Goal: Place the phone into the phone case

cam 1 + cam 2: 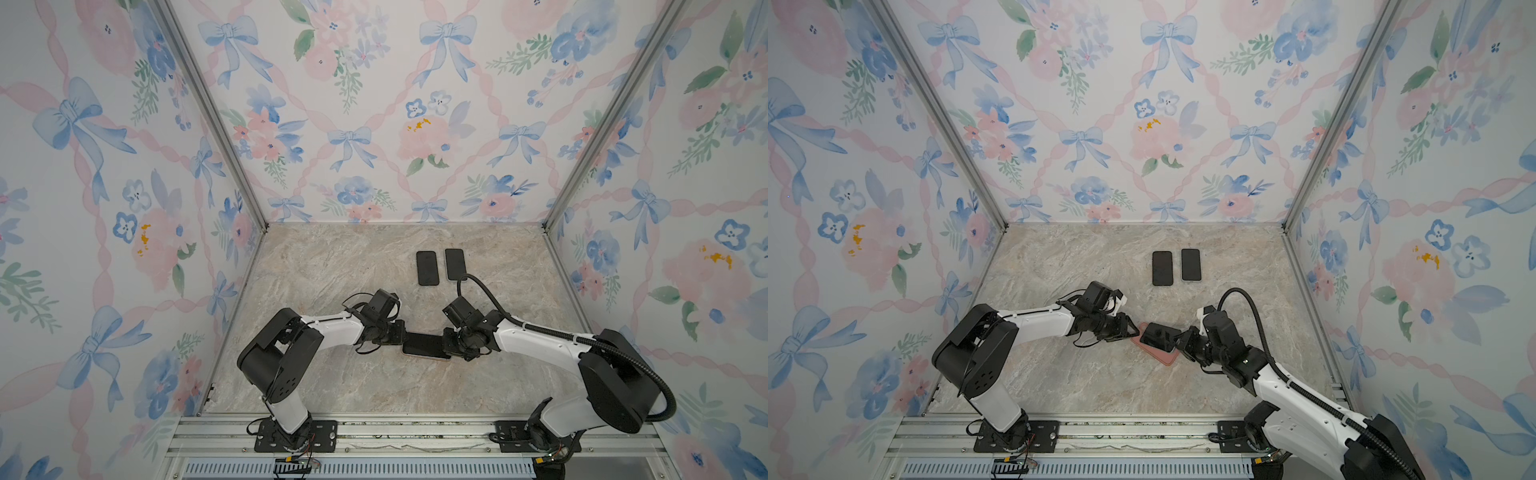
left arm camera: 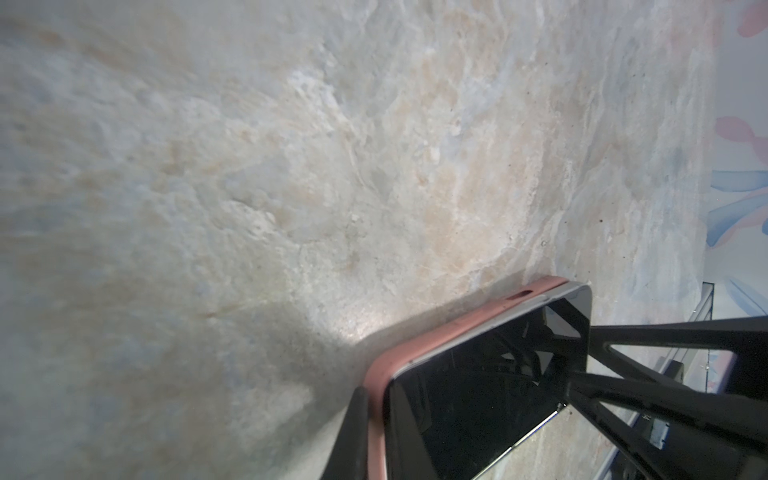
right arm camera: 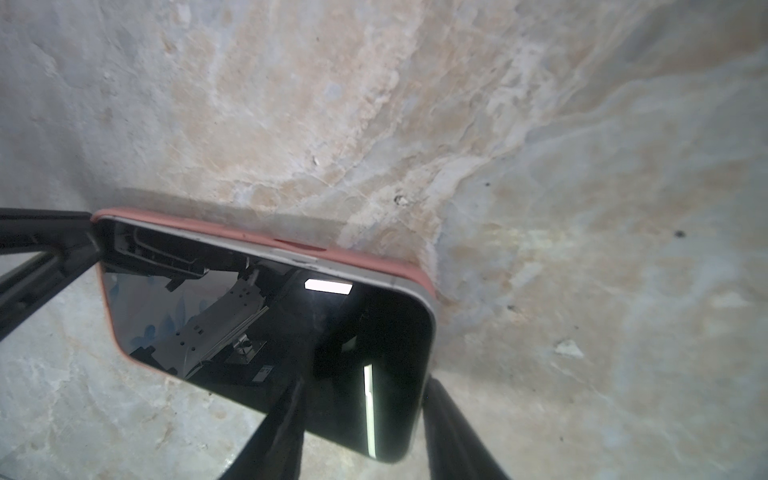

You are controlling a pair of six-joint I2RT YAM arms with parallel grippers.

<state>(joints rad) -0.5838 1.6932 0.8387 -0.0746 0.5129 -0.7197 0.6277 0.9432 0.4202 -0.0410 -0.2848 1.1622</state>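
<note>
Marble table (image 1: 332, 270) carries the pink phone case (image 2: 376, 415); the phone (image 1: 424, 344) lies partly inside, one long edge not yet seated; right tool (image 1: 446, 345) pinches the phone's end; left tool (image 1: 401, 332) touches the case, but I cannot tell its grip.

A robot test booth in a lab: floral wallpaper panels (image 1: 374, 104) set in aluminium posts (image 1: 210, 112) box in a marble-patterned desk (image 1: 324, 266), and a left arm (image 1: 332, 328) and right arm (image 1: 536, 336) are bolted to a metal rail (image 1: 415, 432) at the bottom of the frame.
</note>
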